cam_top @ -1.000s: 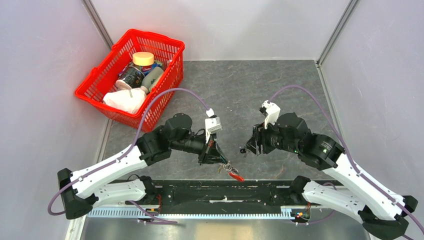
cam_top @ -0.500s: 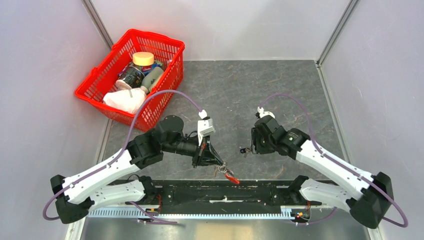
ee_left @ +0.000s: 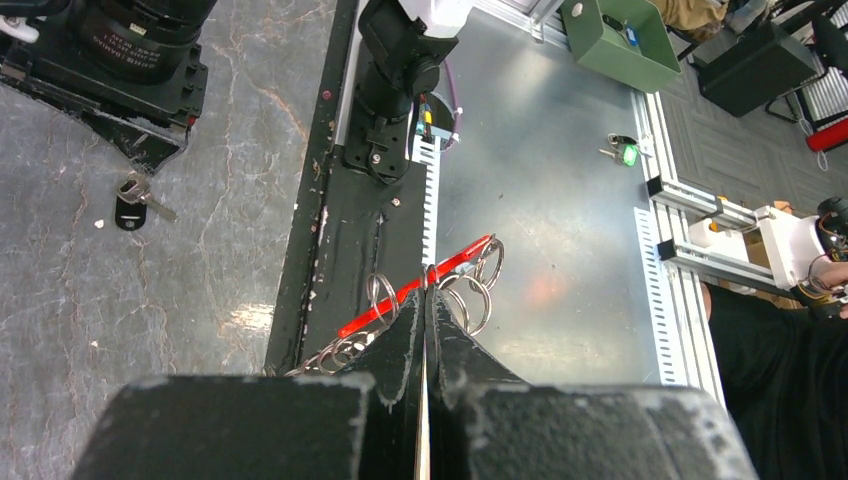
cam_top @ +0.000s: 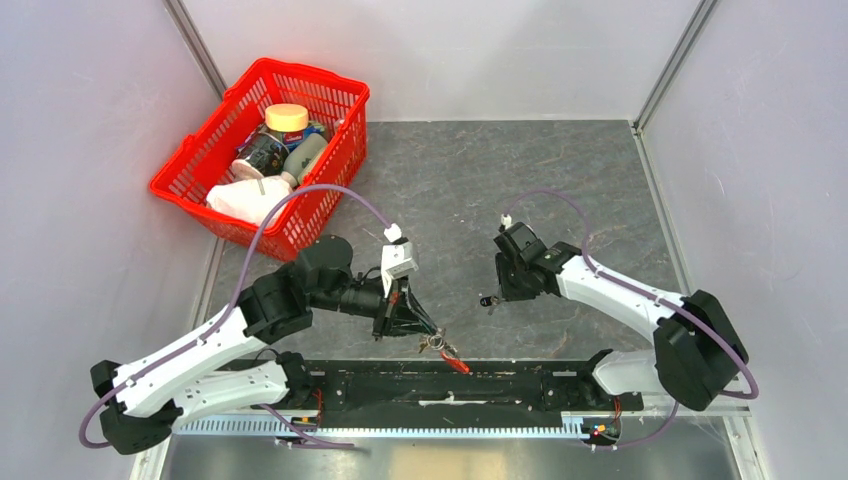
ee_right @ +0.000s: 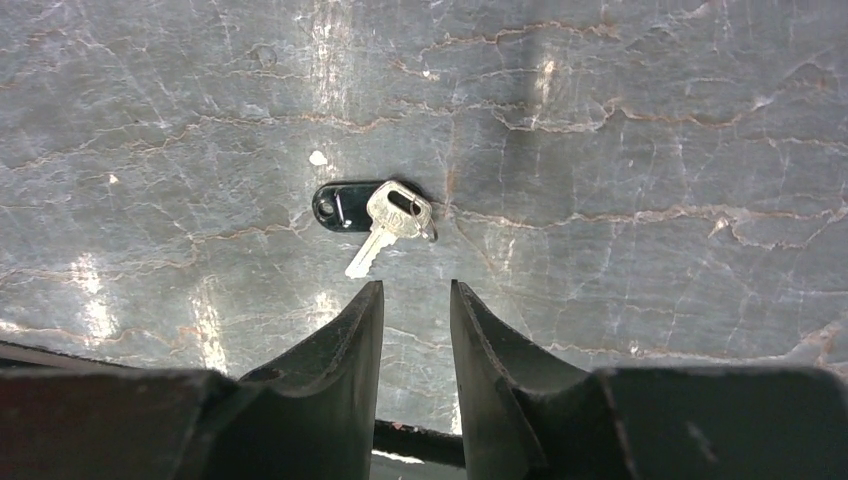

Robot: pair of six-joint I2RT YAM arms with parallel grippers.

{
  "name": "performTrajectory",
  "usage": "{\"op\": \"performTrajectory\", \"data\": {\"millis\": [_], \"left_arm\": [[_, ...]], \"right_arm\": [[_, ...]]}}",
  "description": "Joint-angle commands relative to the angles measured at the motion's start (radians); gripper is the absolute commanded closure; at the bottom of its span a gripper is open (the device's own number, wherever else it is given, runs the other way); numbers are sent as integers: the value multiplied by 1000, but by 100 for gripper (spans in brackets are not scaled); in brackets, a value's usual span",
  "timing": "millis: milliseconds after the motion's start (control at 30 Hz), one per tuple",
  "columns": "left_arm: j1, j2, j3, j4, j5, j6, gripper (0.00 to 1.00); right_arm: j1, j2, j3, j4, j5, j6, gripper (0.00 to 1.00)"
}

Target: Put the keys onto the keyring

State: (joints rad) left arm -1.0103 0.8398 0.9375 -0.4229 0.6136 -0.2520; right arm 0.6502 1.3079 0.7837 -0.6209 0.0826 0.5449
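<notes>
My left gripper (cam_top: 425, 333) is shut on the keyring (cam_top: 438, 345), a cluster of thin wire rings with a red strap (cam_top: 457, 363), held near the table's front edge. In the left wrist view the strap (ee_left: 385, 306) and rings (ee_left: 478, 285) stick out past the closed tips (ee_left: 427, 290). A silvery key (ee_right: 388, 218) joined to a dark oval key or tag (ee_right: 340, 207) lies flat on the grey table. It also shows in the top view (cam_top: 487, 299) and the left wrist view (ee_left: 133, 198). My right gripper (ee_right: 417, 290) is open and empty, just short of the key, tips (cam_top: 499, 294) beside it.
A red plastic basket (cam_top: 196, 166) holding jars and a white cloth stands at the back left. A black rail (cam_top: 450, 385) runs along the near edge between the arm bases. Grey walls close in both sides.
My left arm has drawn back to the left and nearer the front edge with the keyring. My right arm has swung inward and come down, its gripper now by the key.
</notes>
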Motion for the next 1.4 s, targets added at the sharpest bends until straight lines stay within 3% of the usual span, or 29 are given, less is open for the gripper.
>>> {"op": "performTrajectory", "data": {"millis": [0, 767, 1067, 1367], "left_arm": [[-3, -27, 21, 12, 42, 49, 98], [-3, -47, 15, 3, 34, 60, 98], [-4, -44, 15, 3, 33, 63, 98], [-3, -45, 14, 2, 31, 61, 98]], "right_arm": [[-4, 28, 25, 52, 1, -53, 63], [-22, 151, 51, 92, -29, -97, 71], [-23, 154, 55, 95, -38, -104, 82], [-23, 173, 54, 87, -16, -103, 85]]}}
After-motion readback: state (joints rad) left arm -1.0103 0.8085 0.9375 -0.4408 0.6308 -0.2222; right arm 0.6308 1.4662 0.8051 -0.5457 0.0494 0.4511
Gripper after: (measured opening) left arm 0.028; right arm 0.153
